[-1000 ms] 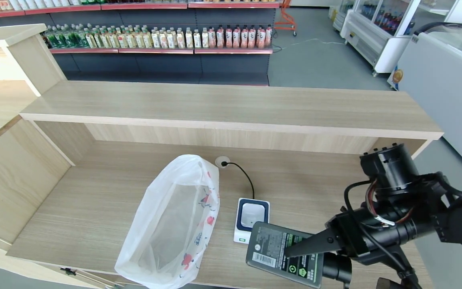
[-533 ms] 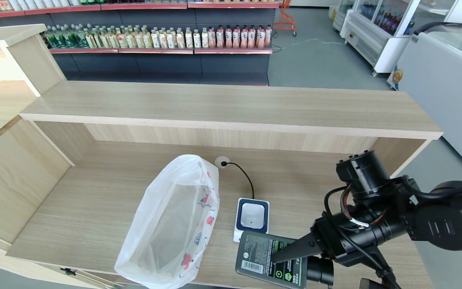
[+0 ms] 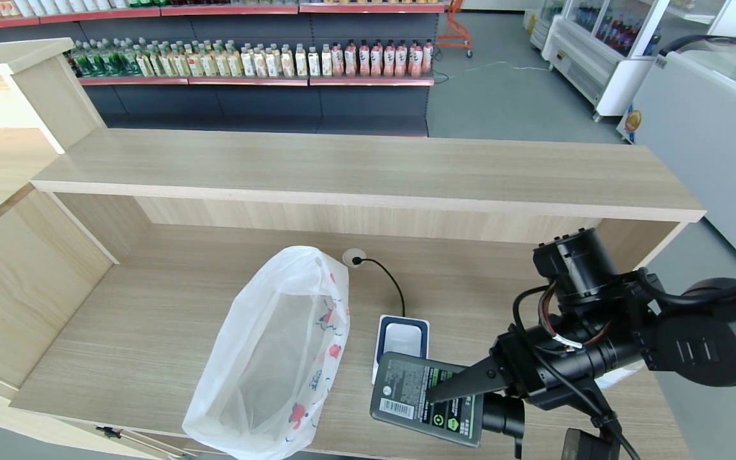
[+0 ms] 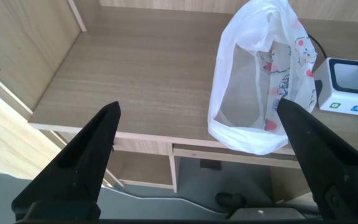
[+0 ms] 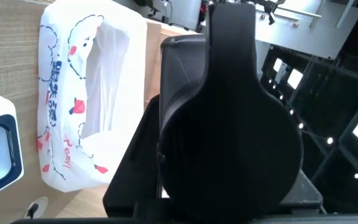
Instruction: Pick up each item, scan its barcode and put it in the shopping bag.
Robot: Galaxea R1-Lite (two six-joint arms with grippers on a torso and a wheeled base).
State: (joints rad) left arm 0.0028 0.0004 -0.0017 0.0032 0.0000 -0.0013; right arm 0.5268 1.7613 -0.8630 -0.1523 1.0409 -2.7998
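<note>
- Right arm has carried the pack (image 3: 406, 390) leftward over the last second, so in the head view it now overlaps the near end of the scanner (image 3: 400, 335).
- right fingers (image 3: 470, 385) are clamped on the pack's right end, one on top and one underneath. It's held above the bench (image 3: 151, 319) with the barcode label facing up.
- left fingers (image 4: 98, 149) are spread wide with nothing between them, hanging over the bench's near edge, not far from the bag (image 3: 272, 358).
- bag sits open on the bench, just beside the scanner on its left.
- scanner's black cable (image 3: 388, 279) runs back to a hole in the bench.
</note>
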